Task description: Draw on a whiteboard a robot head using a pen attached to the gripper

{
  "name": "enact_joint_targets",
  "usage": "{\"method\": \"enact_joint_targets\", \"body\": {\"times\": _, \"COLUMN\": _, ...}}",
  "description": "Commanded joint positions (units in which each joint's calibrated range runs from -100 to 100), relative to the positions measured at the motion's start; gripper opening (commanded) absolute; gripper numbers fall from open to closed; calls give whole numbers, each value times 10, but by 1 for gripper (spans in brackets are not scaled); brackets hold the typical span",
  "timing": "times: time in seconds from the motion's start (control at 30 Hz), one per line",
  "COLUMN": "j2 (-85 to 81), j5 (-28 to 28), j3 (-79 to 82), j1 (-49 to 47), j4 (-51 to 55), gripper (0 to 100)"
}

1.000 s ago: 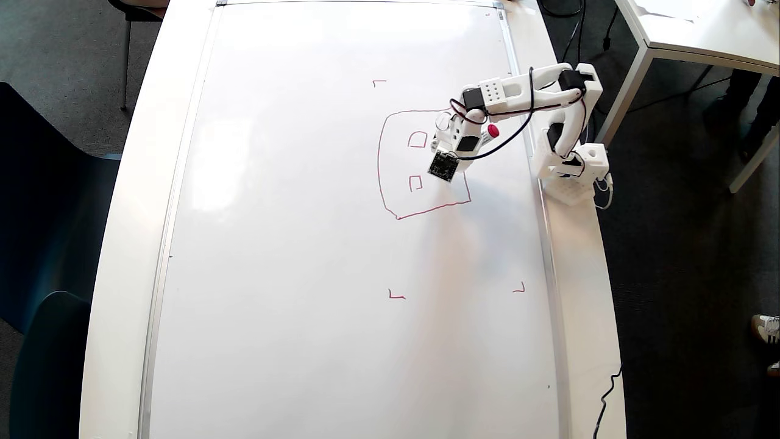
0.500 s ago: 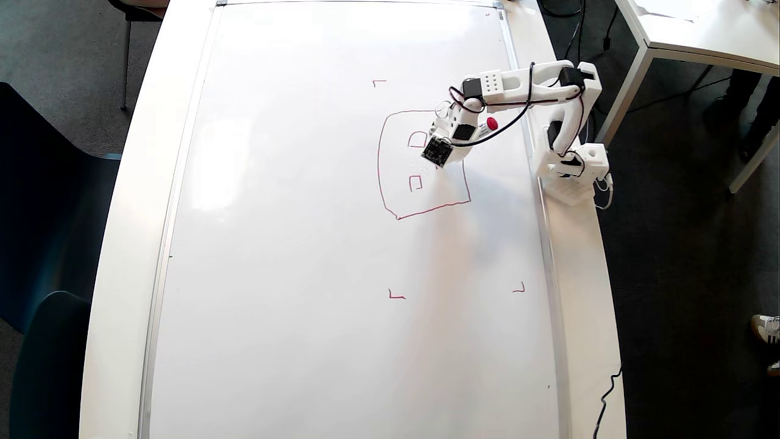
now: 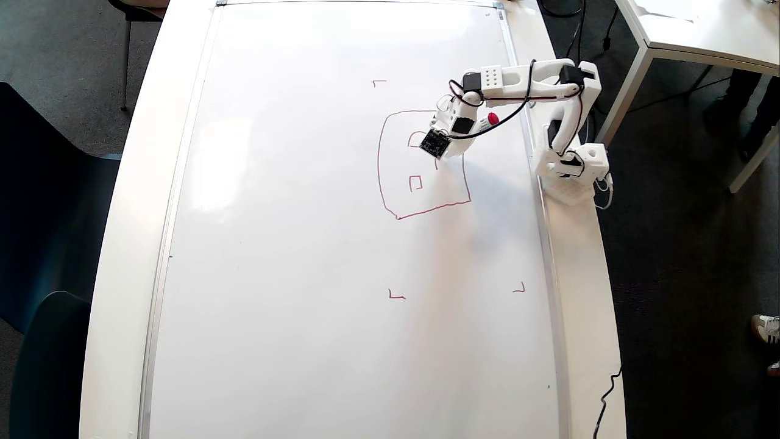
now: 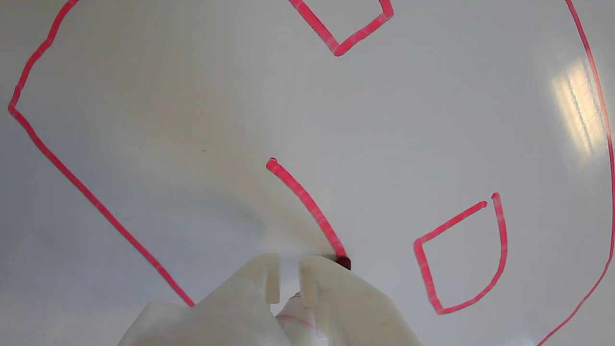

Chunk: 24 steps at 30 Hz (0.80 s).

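The whiteboard (image 3: 304,244) fills the overhead view, with small red corner marks. The robot head (image 3: 390,183) is a wobbly red outline at the upper right, with a small square (image 3: 415,183) and another partly hidden under the arm. My gripper (image 3: 443,152) is over the outline's upper right part, shut on the pen (image 3: 487,120), whose red cap shows. In the wrist view my gripper (image 4: 288,288) enters from the bottom; the pen tip (image 4: 343,262) touches the board at the end of a short red stroke (image 4: 305,202). A nearly closed small shape (image 4: 461,259) lies to the right.
The arm's white base (image 3: 573,167) stands on the table's right edge beside the board. A second white table (image 3: 688,30) is at the top right. Dark chairs (image 3: 55,244) stand to the left. A black cable (image 3: 609,390) hangs at the lower right.
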Motion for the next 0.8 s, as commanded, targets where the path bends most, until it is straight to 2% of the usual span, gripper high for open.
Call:
{"method": "enact_joint_targets", "body": {"times": 0.0, "j2": -15, "j5": 0, "j3": 8, "j1": 6, "j4": 16, "gripper": 1}}
{"method": "enact_joint_targets", "body": {"times": 0.77, "j2": -15, "j5": -19, "j3": 23, "j1": -38, "j4": 41, "gripper": 1}}
